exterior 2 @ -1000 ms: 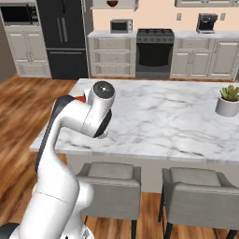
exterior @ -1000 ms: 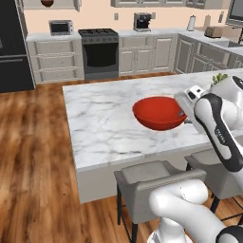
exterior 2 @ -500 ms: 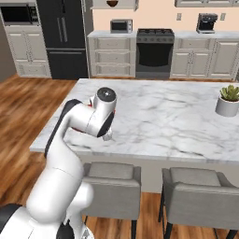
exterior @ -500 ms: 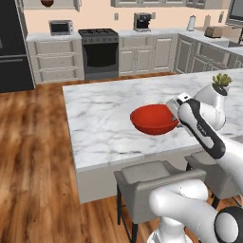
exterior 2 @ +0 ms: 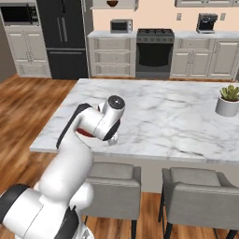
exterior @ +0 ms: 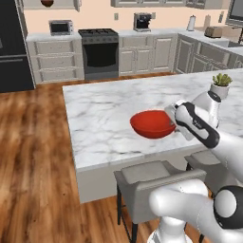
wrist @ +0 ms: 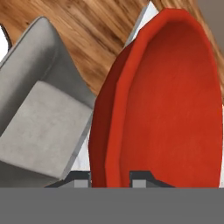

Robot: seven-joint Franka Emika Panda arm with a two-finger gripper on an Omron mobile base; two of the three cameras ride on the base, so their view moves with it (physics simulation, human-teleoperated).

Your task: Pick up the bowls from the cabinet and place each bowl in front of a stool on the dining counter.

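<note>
My gripper [exterior: 172, 124] is shut on the right rim of the glossy red bowl [exterior: 152, 124], low over the dining counter [exterior: 104, 118] near its front edge. I cannot tell whether the bowl touches the marble. In the hand view my gripper [wrist: 111, 179] straddles the rim of the red bowl [wrist: 175, 100], one fingertip [wrist: 81, 179] outside and one inside. A grey stool [exterior: 154, 178] stands just below the bowl, at the counter's front. The arm hides most of the red bowl [exterior 2: 83, 133] in the right base view. A brown bowl [exterior 2: 112, 3] sits in the cabinet [exterior 2: 130, 4] far back.
A potted plant [exterior: 221, 84] stands on the counter's right part. A second stool [exterior 2: 198, 196] is right of the first stool [exterior 2: 114, 175]. The stove [exterior: 98, 52] and black fridge [exterior 2: 63, 37] line the far wall across wooden floor [exterior: 33, 152].
The arm has carried the red bowl a little to the left and toward the counter's front edge, lower than before. The grip has stayed shut.
</note>
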